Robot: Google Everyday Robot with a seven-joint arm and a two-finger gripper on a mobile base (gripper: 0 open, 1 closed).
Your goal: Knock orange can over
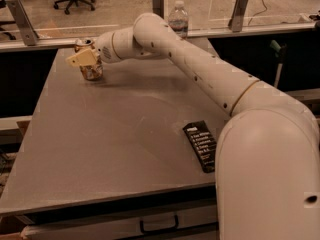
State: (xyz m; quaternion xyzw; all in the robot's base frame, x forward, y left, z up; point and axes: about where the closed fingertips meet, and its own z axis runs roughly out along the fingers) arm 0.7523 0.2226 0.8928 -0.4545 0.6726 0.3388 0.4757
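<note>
The orange can (pixel 92 70) stands at the far left of the grey table (pixel 110 154), orange-brown with pale markings and a silver top. It looks upright or nearly so. My gripper (pixel 82 58) is at the can, overlapping its upper front on the left side. The white arm reaches to it from the lower right, across the table's far edge. The part of the can behind the gripper is hidden.
A clear plastic water bottle (pixel 178 18) stands at the far edge behind the arm. A flat black snack-bar wrapper (pixel 202 145) lies near the table's front right. A rail with metal posts (pixel 241 8) runs behind the table. Office chairs stand on the floor beyond.
</note>
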